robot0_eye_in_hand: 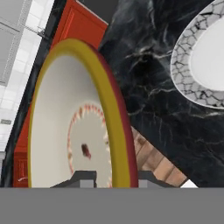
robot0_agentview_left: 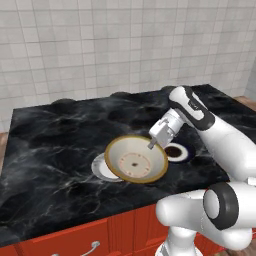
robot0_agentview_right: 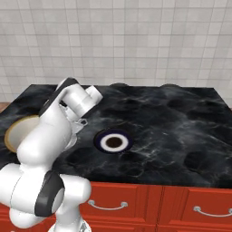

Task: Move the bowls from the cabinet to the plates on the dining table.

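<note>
My gripper (robot0_agentview_left: 152, 144) is shut on the right rim of the cream bowl (robot0_agentview_left: 136, 160) with the ochre-yellow rim and reddish dotted ring. The bowl hangs tilted just over the dining table (robot0_agentview_left: 50, 140), covering the right part of the white plate with a grey rim (robot0_agentview_left: 101, 168). In the hand view the bowl's rim (robot0_eye_in_hand: 109, 113) runs between my fingertips (robot0_eye_in_hand: 83, 177), and the grey-rimmed plate (robot0_eye_in_hand: 183, 65) lies beyond it. The blue-rimmed plate (robot0_agentview_left: 181, 151) sits bare to the right of the bowl, as it does in the right base view (robot0_agentview_right: 114, 142). The cabinet is in view.
Red drawer fronts with silver handles (robot0_agentview_right: 108, 206) run under the table's near edge. A tiled wall (robot0_agentview_left: 100, 45) stands behind the table. My own arm (robot0_agentview_right: 50, 131) hides most of the bowl (robot0_agentview_right: 16, 131) from the right.
</note>
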